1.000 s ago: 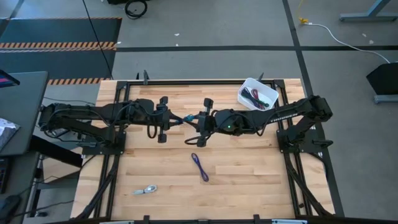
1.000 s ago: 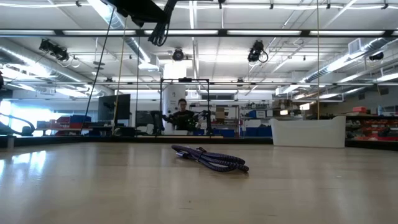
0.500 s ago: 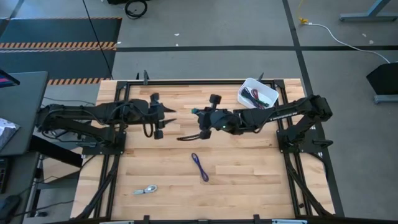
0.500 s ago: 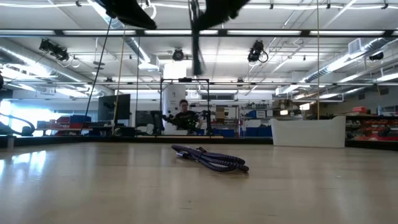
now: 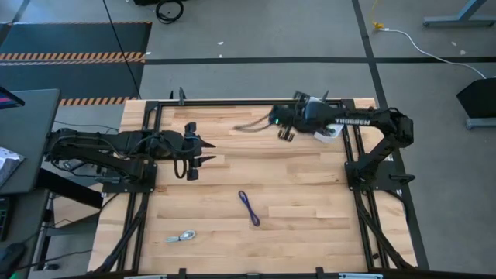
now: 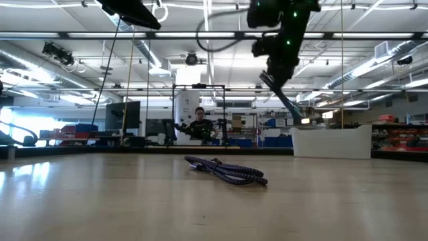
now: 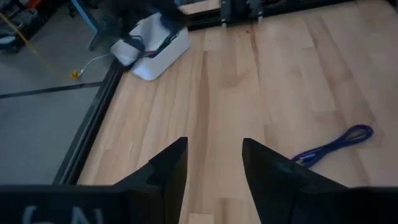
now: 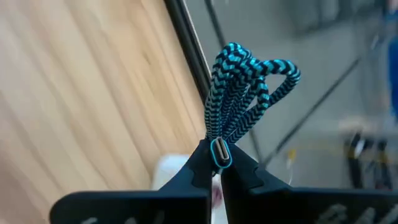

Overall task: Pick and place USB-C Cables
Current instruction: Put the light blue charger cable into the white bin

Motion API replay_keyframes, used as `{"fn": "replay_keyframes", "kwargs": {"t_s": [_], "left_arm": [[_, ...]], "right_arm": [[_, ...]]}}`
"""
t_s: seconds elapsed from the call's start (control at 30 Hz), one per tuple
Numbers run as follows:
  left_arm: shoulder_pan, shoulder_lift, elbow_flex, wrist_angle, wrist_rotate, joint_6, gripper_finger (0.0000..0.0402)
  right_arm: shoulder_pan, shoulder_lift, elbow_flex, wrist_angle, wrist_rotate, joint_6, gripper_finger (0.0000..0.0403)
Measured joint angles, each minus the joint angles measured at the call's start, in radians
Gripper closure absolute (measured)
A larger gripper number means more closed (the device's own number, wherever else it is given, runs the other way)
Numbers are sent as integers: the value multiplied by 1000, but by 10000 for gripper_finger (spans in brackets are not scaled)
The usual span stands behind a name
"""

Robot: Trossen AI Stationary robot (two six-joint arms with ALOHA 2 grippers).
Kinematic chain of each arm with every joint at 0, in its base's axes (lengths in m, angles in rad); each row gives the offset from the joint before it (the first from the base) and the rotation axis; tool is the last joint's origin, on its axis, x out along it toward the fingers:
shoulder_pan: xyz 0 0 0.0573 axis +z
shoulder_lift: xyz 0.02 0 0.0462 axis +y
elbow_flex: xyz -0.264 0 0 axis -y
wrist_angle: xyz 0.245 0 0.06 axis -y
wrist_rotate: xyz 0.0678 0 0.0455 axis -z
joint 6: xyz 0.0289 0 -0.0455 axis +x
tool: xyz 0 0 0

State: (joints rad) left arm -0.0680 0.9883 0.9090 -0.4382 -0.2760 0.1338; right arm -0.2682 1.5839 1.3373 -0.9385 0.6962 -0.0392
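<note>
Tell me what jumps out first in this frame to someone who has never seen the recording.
The right gripper is shut on a teal cable, held in the air by the white tray at the table's far right corner. The left gripper hangs open over the table's left half. A purple cable lies alone mid-table, and a silver-white one near the front left.

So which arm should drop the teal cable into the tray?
The right: its end effector is shut on the teal cable and sits beside the tray. The left end effector is open, empty and farther away.
</note>
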Motion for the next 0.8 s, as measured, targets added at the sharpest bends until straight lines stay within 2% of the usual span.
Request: {"fn": "replay_keyframes", "kwargs": {"t_s": [0.27,0.43,0.6,0.8], "left_arm": [[-81,0,0,-3,0,-26,241],[-131,0,0,-1,0,-46,241],[-164,0,0,0,0,-55,241],[-191,0,0,0,-1,-71,241]], "right_arm": [[-201,-1,0,-187,-55,71,390],[-291,-1,0,-279,-155,109,390],[-360,0,0,-328,-241,118,390],[-406,0,0,-338,-281,117,390]]}}
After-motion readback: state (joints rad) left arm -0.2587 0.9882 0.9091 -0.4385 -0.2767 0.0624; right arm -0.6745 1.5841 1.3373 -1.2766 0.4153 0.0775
